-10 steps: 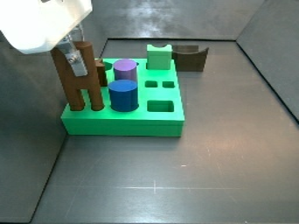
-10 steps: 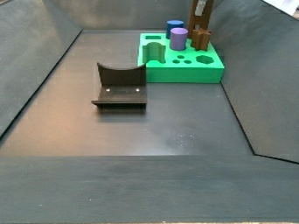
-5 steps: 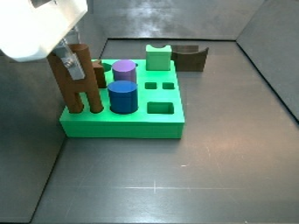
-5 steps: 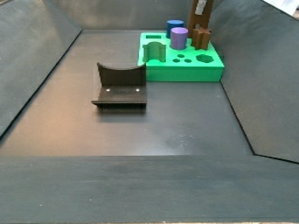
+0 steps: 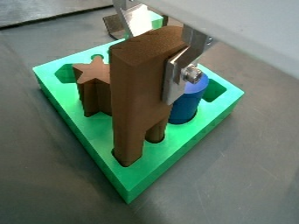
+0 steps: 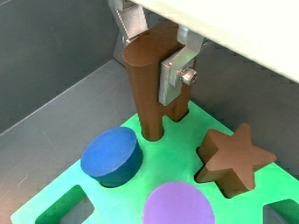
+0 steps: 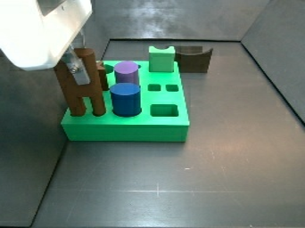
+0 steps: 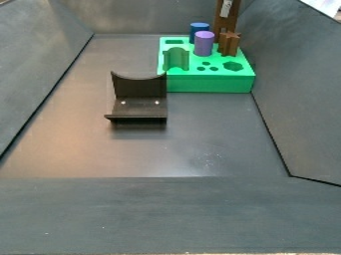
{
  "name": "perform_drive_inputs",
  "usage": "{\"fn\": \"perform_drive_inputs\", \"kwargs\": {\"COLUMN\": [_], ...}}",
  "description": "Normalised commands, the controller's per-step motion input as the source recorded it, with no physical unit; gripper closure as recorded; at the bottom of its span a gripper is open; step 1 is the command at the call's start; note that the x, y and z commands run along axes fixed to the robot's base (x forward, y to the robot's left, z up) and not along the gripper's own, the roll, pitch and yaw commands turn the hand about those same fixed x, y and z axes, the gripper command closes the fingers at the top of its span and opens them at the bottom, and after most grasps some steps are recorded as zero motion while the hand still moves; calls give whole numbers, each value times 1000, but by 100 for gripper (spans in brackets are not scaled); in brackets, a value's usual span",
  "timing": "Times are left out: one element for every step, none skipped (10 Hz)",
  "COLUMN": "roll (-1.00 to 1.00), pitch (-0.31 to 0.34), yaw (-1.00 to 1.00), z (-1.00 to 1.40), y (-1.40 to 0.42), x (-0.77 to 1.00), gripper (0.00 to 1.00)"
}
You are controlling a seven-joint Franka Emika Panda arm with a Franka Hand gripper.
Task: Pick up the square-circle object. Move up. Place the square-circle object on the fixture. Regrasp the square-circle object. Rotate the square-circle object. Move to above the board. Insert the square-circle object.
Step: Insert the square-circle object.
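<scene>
The square-circle object (image 5: 138, 98) is a brown H-like block standing upright, its two legs in holes at a corner of the green board (image 5: 176, 153). My gripper (image 5: 156, 42) is shut on the block's upper part, one silver finger (image 5: 183, 63) flat against its side. In the wrist views the block (image 6: 145, 83) rises between the fingers (image 6: 176, 68) of the gripper (image 6: 155, 44). In the side views the gripper (image 7: 77, 64) holds the block (image 7: 71, 91) at the board's (image 7: 128, 126) corner, and in one of them the block (image 8: 228, 22) stands at the far end of the board (image 8: 210, 78). The dark fixture (image 8: 136, 98) stands apart.
On the board stand a brown star peg (image 6: 236, 157), a blue cylinder (image 7: 125, 97), a purple cylinder (image 7: 127, 71) and a pale green notched peg (image 7: 162, 58). The fixture (image 7: 194, 60) sits behind the board. Dark walls enclose the floor.
The gripper has moved a little sideways with the block, and the block's legs are still in the board's holes. The board and its pegs have moved along with them; nothing else has moved.
</scene>
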Motion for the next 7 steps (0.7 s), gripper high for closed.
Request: {"fn": "perform_drive_inputs", "kwargs": {"roll": [60,206,237,217,74,9,0], "pitch": [-283,-144,-99,-89,-136,7,0], "yaw": [100,6,23,14,0,0,0], "z": [-623,-703,-754,-806,-463,0,0], "y": [0,0,0,-6,-20,0,0], "x": [166,117,71,54,66,0,0], "gripper": [100,100,100,100,100,100,100]}}
